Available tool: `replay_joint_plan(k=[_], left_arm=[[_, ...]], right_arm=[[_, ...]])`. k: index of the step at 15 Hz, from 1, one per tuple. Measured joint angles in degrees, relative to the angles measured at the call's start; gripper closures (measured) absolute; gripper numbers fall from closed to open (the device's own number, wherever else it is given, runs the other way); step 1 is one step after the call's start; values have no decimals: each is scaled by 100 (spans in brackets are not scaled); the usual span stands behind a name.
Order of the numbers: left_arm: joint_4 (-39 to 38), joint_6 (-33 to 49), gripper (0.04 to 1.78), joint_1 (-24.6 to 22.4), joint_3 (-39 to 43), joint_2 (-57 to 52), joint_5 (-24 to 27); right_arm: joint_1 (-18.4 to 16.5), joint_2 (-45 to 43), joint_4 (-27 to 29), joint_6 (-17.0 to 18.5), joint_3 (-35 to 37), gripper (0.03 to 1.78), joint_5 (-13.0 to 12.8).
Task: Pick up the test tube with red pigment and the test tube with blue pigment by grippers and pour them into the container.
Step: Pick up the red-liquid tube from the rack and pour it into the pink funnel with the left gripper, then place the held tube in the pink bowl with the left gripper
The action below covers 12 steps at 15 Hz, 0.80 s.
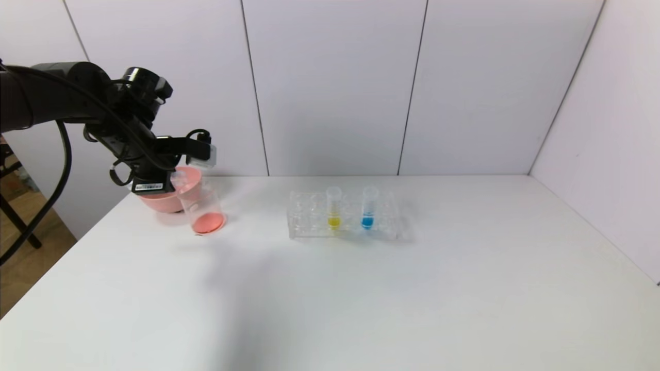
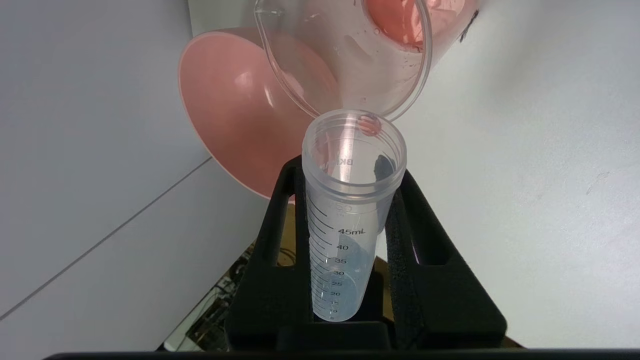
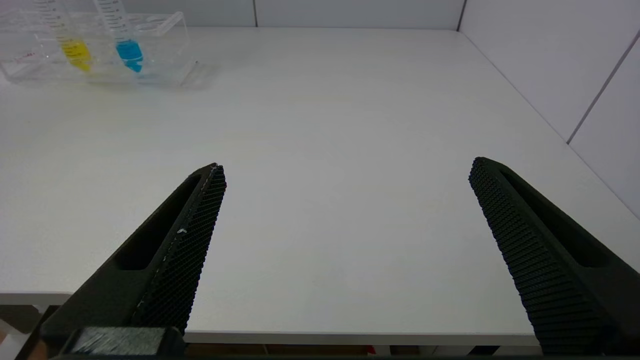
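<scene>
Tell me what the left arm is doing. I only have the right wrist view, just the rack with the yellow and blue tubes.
Observer: The left gripper is shut on the test tube with red pigment, tipped with its mouth at the container rim.
Operator: Is the red out of it?
Observer: Red liquid covers the container's bottom; only a red drop clings to the tube's lip.
Operator: Anything near the container?
Observer: A pink bowl stands right behind it.
</scene>
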State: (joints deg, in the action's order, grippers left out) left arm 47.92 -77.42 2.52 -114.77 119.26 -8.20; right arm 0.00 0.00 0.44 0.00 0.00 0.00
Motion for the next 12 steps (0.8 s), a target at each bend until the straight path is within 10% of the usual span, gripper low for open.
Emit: replay_joint_plan(k=[12], left_arm=[[-580,3106,138,-610,2,-645,2255]], right_arm=[[0,0,0,0,0,4,0]])
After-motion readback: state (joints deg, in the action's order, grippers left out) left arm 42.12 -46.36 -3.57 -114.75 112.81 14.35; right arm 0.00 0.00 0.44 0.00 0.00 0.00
